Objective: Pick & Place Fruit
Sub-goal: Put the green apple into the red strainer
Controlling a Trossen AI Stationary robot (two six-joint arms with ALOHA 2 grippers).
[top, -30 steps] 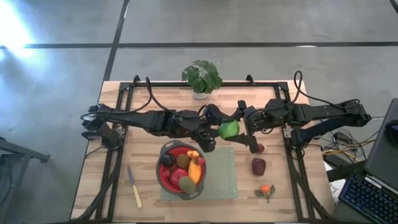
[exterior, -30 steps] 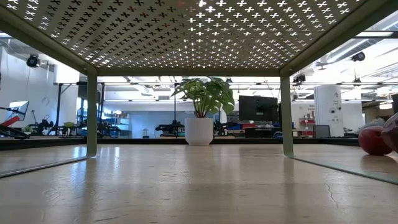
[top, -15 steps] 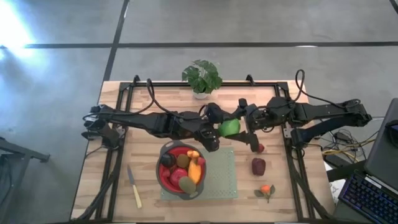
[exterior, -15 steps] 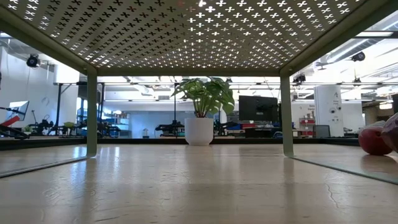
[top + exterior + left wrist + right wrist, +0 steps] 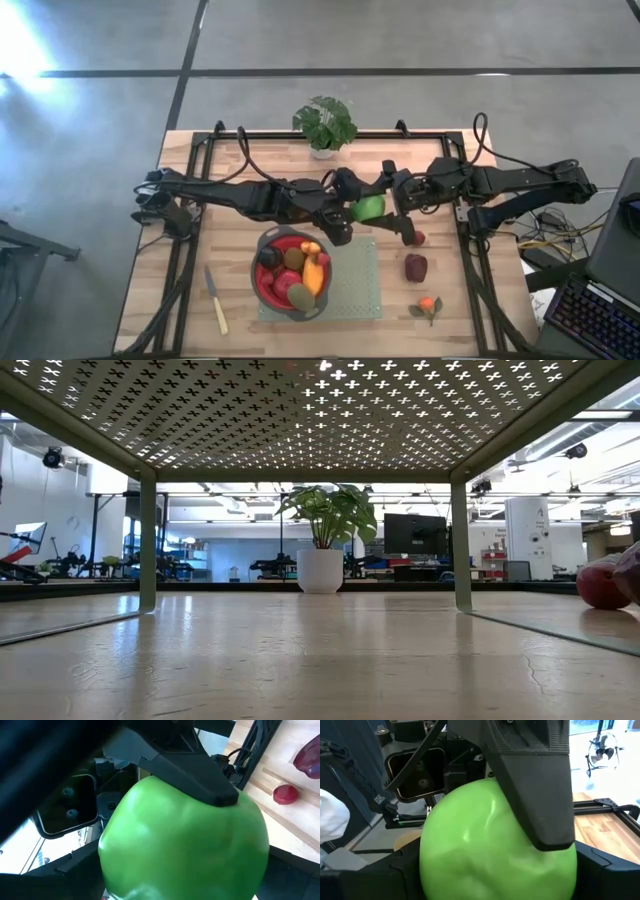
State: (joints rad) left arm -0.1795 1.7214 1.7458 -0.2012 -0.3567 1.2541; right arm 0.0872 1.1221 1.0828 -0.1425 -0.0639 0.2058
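Above tabletop (image 5: 200, 290) centre | green ball (image 5: 369, 207) held by right end effector | left end effector (image 5: 350, 213) wide open, around ball, not gripping | right end effector (image 5: 388, 203) wide, gripping ball

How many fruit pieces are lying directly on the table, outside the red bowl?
3. A small red piece lies near the right end effector, the dark-red lump lies nearer the front, and an orange piece with leaves lies nearest the front edge. Others may be hidden under the arms.
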